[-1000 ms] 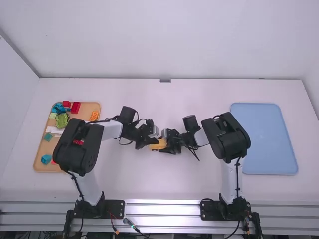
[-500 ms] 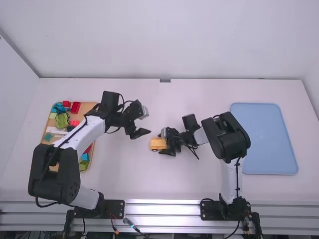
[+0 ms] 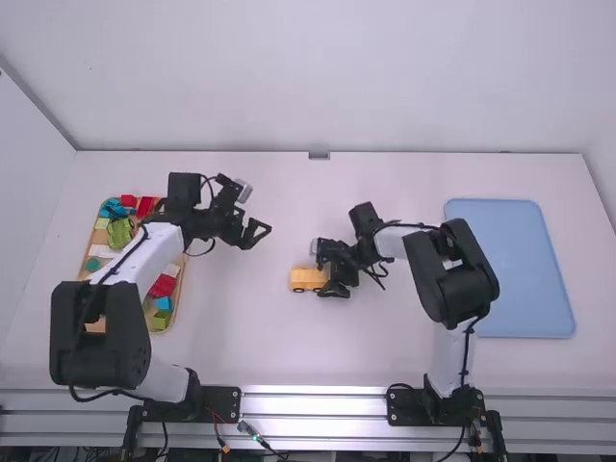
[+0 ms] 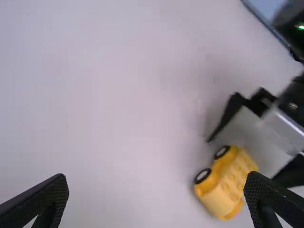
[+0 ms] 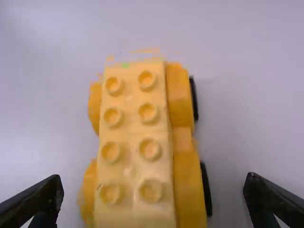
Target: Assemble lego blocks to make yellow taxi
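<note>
Block tray [image 3: 99, 237] left, toy car [image 3: 306, 278] between, flat tray [image 3: 525, 274] right (all on one table [image 3: 250, 332])

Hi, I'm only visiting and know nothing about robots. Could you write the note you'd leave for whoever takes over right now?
Left gripper: open and empty, away from the car.
Right gripper: open, close over the car.
Yellow car: on the table between the arms, black wheels on. Spare blocks, such as a red one, are on the wooden tray.
Done: a studded block sits along the wheeled base.
Left: probably checking it's pressed firm; I can't tell whether more pieces belong on top.
</note>
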Robot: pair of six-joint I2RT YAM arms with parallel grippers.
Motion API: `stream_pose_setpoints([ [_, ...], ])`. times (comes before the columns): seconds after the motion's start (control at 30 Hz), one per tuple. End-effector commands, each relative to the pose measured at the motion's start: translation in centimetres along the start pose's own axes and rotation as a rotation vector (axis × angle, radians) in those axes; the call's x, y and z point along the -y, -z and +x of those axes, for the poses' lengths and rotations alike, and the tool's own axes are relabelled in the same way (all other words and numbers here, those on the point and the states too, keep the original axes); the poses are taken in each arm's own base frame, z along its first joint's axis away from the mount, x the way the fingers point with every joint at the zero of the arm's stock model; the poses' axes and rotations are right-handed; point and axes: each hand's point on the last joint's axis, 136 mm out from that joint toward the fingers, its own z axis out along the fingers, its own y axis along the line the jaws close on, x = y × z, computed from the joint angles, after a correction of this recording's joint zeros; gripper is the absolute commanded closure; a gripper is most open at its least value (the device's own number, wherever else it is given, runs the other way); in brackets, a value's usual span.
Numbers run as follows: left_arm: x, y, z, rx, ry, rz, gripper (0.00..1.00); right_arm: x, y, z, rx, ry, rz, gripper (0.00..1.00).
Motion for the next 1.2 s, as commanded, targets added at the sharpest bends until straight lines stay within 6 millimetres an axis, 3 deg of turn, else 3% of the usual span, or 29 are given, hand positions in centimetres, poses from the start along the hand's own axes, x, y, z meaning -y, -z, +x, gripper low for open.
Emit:
stream_pose_setpoints([
  [0.0,-4.0,1.5,1.0,-0.007,0.272,-0.166,0.01,1.5,1.6,2.7,-0.201,-0.005,0.108,0.01],
  [0.1,-7.3,3.3,2.7,-0.029,0.366,-0.306,0.01,1.9,3.1,3.4,-0.266,-0.025,0.158,0.01],
  [0.2,-9.4,4.7,3.7,-0.050,0.337,-0.375,0.01,2.2,4.6,3.2,-0.271,-0.040,0.197,0.01],
  [0.3,-12.4,7.5,4.7,-0.085,0.382,-0.530,0.01,2.8,6.5,2.8,-0.252,-0.062,0.240,0.01],
  [0.4,-15.4,10.6,4.4,-0.072,0.403,-0.674,0.01,3.6,8.4,2.6,-0.224,-0.094,0.295,0.01],
  [0.57,-17.1,12.9,2.7,-0.096,0.358,-0.670,0.01,4.4,9.8,2.6,-0.184,-0.115,0.330,0.01],
  [0.8,-18.0,12.9,3.1,-0.356,0.347,-0.603,0.01,4.5,10.0,2.8,-0.180,-0.124,0.334,0.01],
  [0.83,-17.8,12.2,3.1,-0.389,0.311,-0.558,0.02,4.5,10.0,2.8,-0.180,-0.120,0.333,0.01],
  [0.87,-17.7,11.7,3.2,-0.408,0.298,-0.534,0.10,4.5,10.0,2.8,-0.180,-0.120,0.333,0.01],
  [0.9,-18.4,11.4,3.7,-0.433,0.311,-0.540,0.20,4.5,10.0,2.7,-0.180,-0.120,0.334,0.01],
  [1.17,-20.1,9.0,7.0,-0.532,0.319,-0.510,0.21,4.5,10.0,2.7,-0.181,-0.087,0.330,0.01],
])
